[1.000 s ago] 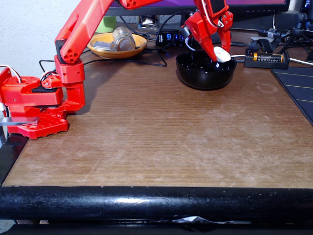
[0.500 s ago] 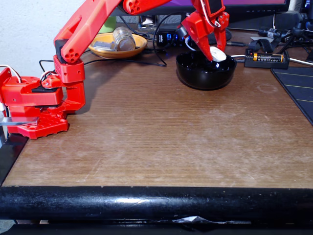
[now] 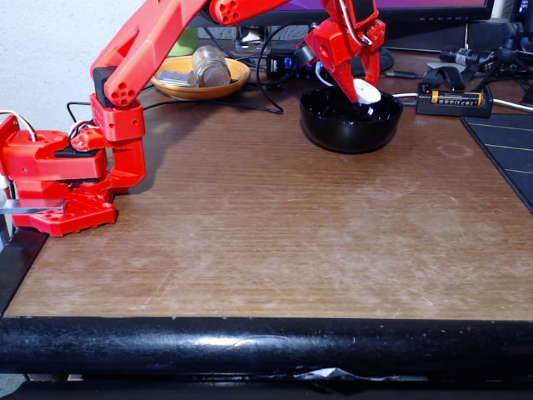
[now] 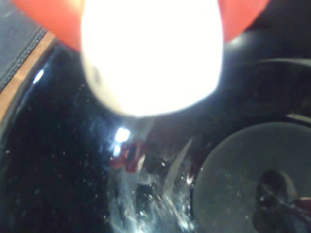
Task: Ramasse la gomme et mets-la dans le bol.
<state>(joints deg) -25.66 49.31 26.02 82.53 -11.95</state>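
Eraser (image 3: pixel 365 91), white, sits pinched between the fingers of the red gripper (image 3: pixel 360 93) just above the black bowl (image 3: pixel 351 125) at the back of the bench (image 3: pixel 275 225) in the fixed view, while the wrist view shows the eraser (image 4: pixel 150 53) glaring white, clamped over the bowl's (image 4: pixel 63 184) glossy inside

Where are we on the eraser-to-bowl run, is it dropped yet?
Not yet. Done: the eraser is off the table, pinched in the gripper. In hand: it hangs over the black bowl; the wrist view has the eraser between the red fingers, above the bowl's glossy inside. Left: open the jaws, let it fall, then pull the arm back.
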